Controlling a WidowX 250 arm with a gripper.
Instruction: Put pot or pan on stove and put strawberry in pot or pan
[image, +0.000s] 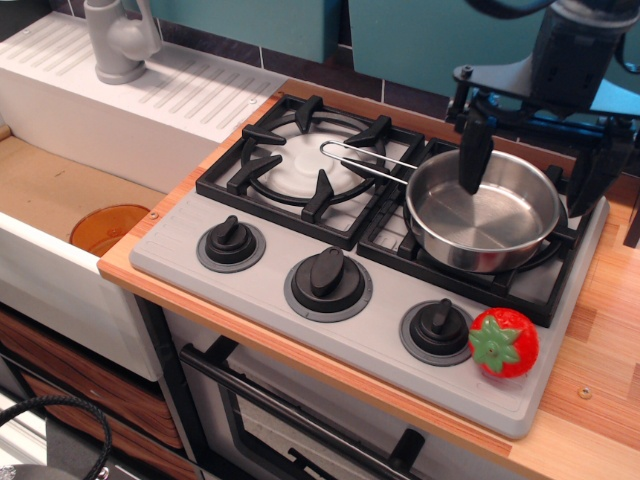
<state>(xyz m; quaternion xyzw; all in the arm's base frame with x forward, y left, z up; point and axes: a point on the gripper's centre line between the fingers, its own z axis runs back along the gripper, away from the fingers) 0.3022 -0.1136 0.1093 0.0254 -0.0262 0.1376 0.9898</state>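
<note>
The shiny steel pan (485, 215) sits on the right burner grate of the grey stove (260, 290), its wire loop handle (365, 158) reaching left over the left burner. The red strawberry (505, 342) with its green cap lies on the stove's front right corner, next to the right knob (437, 328). My gripper (535, 160) hangs open above the pan's back half. Its left finger (474, 152) is over the pan's inside, its right finger (605, 170) beyond the right rim. It holds nothing.
A white sink (50, 200) with a grey tap (118, 40) lies to the left, an orange round dish (108, 228) in its basin. Wooden counter (600, 350) runs right of the stove. An oven door handle (300, 420) is below the front edge.
</note>
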